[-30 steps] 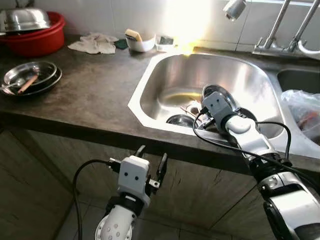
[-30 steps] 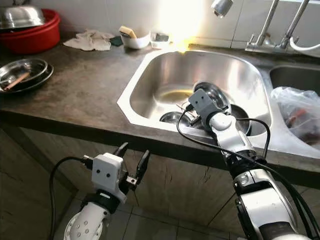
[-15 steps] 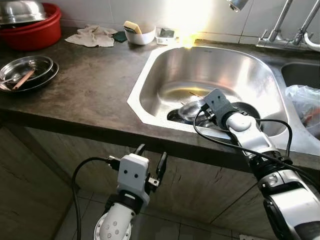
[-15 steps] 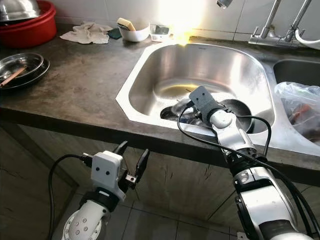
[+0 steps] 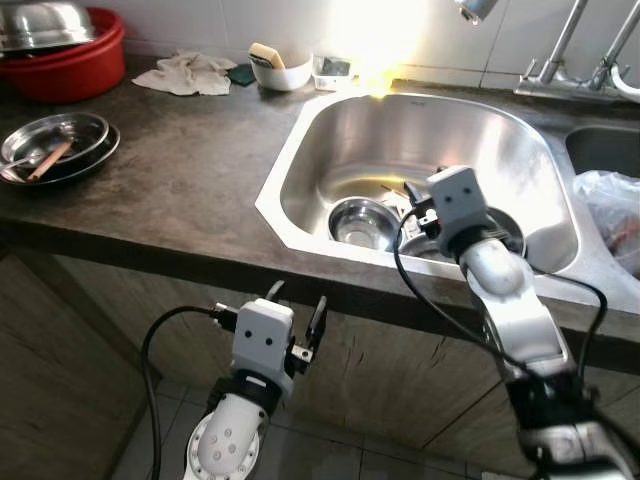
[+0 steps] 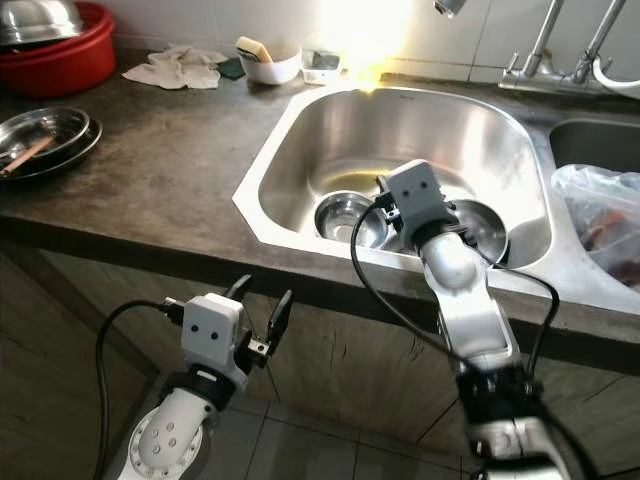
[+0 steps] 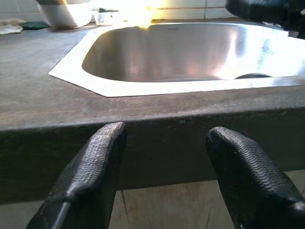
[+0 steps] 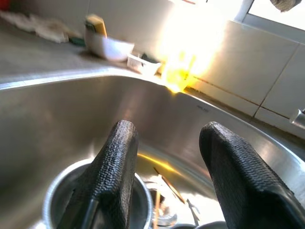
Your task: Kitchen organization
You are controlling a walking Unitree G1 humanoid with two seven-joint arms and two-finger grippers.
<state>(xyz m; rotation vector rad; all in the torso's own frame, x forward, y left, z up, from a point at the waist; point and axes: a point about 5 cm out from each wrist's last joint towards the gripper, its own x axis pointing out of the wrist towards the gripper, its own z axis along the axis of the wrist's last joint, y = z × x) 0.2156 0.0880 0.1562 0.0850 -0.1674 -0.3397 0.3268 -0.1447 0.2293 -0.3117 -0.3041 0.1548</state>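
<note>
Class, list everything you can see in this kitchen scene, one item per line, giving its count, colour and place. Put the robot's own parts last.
Sink: one, steel, set in the counter.
Bowls: at least two, steel, on the sink floor.
Counter: one, dark stone, left of the sink.
Plates: a stack, steel, far left on the counter, with a stick-like thing lying on them.
Basin: one, red, back left corner, a steel bowl upturned on it.
Cloth: one, white, crumpled at the back.
Dish: one, white, holding a sponge, by the wall.
Taps: steel, back right.
Plastic bag: one, clear, right edge.
Left claw: open, below the counter edge.
Right claw: open, over the bowls in the sink.
</note>
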